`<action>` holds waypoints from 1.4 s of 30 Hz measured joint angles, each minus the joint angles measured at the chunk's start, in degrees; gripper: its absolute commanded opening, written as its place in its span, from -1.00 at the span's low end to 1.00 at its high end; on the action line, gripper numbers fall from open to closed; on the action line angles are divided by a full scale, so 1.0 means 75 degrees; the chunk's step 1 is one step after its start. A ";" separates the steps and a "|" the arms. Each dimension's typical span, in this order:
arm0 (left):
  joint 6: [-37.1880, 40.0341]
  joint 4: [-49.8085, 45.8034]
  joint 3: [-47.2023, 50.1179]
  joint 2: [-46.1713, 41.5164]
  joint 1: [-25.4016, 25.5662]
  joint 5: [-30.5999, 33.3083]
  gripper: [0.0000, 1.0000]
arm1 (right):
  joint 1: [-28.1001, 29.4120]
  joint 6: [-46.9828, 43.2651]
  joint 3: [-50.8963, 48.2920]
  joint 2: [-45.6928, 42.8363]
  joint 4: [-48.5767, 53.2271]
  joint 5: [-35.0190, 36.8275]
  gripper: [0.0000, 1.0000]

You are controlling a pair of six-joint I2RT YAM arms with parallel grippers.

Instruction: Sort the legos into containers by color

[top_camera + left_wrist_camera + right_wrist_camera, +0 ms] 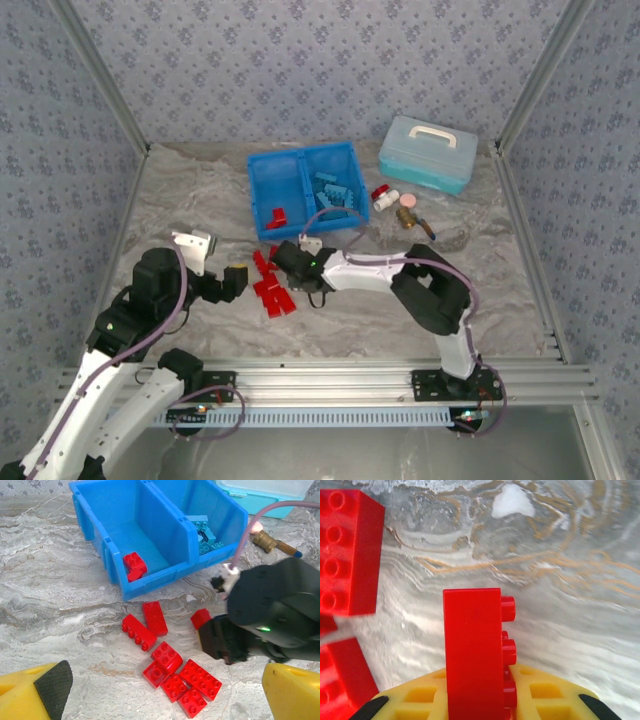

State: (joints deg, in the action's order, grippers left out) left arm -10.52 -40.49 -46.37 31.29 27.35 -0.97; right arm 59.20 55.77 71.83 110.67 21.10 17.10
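Now the right gripper (pixel 282 262) is closed on one red lego (pixel 472 650). The brick stands on edge between the yellow fingers (pixel 540 695), studs pointing off to one side, and much of it reaches out past the fingertips. Whether it has cleared the table I cannot tell. Just beside this gripper lies the loose pile of red legos (pixel 175 672), one long brick (pixel 350 550) close by the held one. The blue bin (pixel 165 577) sits ahead of the gripper, near it. Its left compartment (pixel 125 535) has two red bricks (pixel 134 566) against the near wall, and its right compartment holds the light blue legos (pixel 204 532). The left gripper (pixel 237 279) hangs fully spread and empty on the pile's other side, facing the right one across the bricks. The step in hand looks like carrying this red brick to the left compartment. To do it well, I would lift straight up first, so the overhanging end does not drag a neighbour along. The brick should then travel forward high enough to pass over the bin's near wall, since a knock there could twist it in so short a hold. The release should come only once it is squarely over the red side, away from the divider, and low enough that it does not bounce into the blue half
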 measured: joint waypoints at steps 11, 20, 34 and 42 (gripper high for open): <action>0.0029 0.0003 0.0000 0.0000 0.0000 0.0085 0.99 | 0.0405 -0.1993 -0.0510 -0.2605 -0.1090 0.1303 -0.52; 0.0029 -0.0003 0.0009 -0.0070 0.0000 0.0178 0.99 | -0.0656 -0.3139 0.2722 -0.0329 -0.1233 0.0941 -0.50; 0.0061 0.0000 0.0009 -0.0166 0.0000 0.0283 0.98 | -0.1778 -0.3089 0.6767 0.3561 0.0233 -0.0096 -0.40; 0.0058 0.0000 0.0009 -0.0163 0.0000 0.0283 0.98 | -0.1827 -0.2987 0.7466 0.3675 0.0933 -0.0382 -0.10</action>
State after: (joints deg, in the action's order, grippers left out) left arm -10.09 -40.49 -46.30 30.06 27.35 1.15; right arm 45.50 33.36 127.83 138.23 28.10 14.24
